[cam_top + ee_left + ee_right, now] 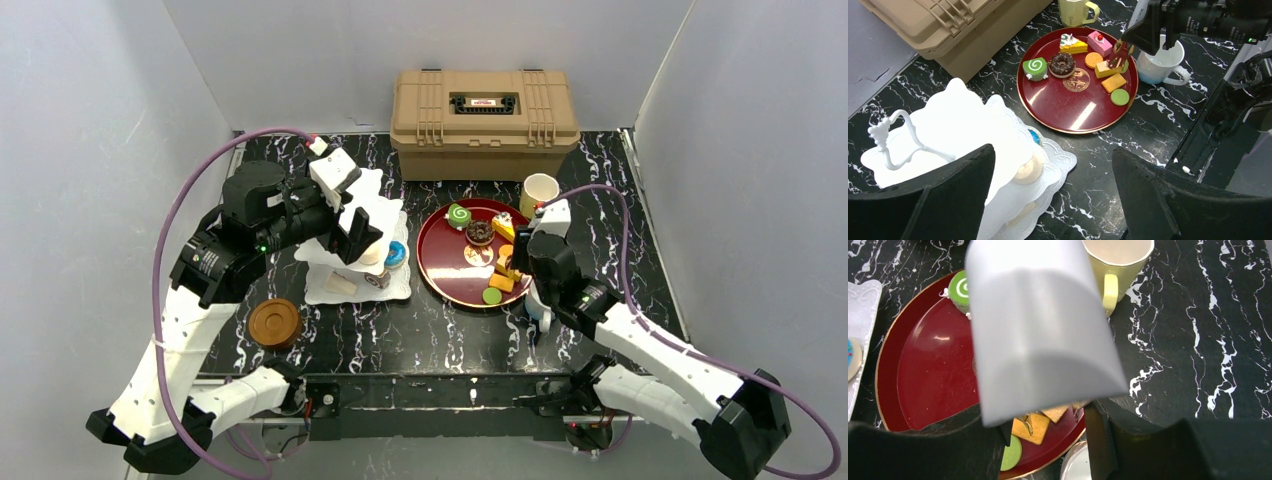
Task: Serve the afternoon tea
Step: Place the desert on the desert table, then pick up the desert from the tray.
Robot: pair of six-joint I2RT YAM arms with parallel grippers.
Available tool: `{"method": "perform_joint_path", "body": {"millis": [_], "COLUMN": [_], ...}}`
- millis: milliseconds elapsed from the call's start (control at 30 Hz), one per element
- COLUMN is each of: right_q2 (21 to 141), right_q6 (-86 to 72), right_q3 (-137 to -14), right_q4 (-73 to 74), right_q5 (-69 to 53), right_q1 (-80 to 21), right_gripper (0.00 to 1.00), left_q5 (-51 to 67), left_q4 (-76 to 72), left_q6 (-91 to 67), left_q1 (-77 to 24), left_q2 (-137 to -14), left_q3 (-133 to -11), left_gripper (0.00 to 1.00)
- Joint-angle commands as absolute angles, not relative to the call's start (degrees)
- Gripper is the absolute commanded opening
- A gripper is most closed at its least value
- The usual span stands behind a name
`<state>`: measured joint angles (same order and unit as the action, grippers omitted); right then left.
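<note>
Left pincer (1052, 150) hangs wide, empty, over the white three-tier wavy-edged stand (963, 120). Right pincer (507, 268) dips over the dark red round tray (1063, 107); its grip I cannot tell.

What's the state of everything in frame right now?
Tan case: lid closed.
Cream-yellow mug: upright, empty.
White mug: upright.
Stand: upright, blue donut on a lower tier.
Red tray: flat, pastries on it.
Coaster: flat, bare.
Left gripper: open, empty, above the stand.
Right gripper: over the tray; grip unclear.
</note>
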<state>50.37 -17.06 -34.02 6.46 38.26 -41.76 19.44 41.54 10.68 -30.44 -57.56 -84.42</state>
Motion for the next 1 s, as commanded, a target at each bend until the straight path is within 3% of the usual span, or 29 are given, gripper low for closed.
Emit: {"method": "perform_joint_path", "body": {"millis": [0,100,233,800,967], "right_q2": [52.12,53.63,54.65,58.7,58.31], "right_q6": [-15.48,-14.35,-13.17,-11.73,-11.24], "right_q3": [-34.26,-35.21,-35.42,-34.58,-35.07], "right_q4": [-1.5,-2.72,-4.68,-6.91,-5.83], "right_q5": [36.24,34.93,33.49,22.93,22.71], "right_q1": [-40.67,-39.68,-38.1,-35.68,-35.68], "right_gripper": [0.57,0.57,0.57,0.52,0.61], "left_q5": [19.25,19.27,19.31,18.72,18.9], "left_q4": [42.36,42.45,42.71,42.46,42.5], "left_q6": [11.44,11.69,11.93,12.9,12.64], "left_q1": [-30.41,-30.41,-30.41,-30.45,-30.41], "left_q2": [-56.64,-56.66,-56.61,-56.85,-57.05], "left_q3": [-85.96,-85.93,-86.12,-87.34,-87.62], "left_gripper": [0.86,0.88,0.98,0.98,0.98]}}
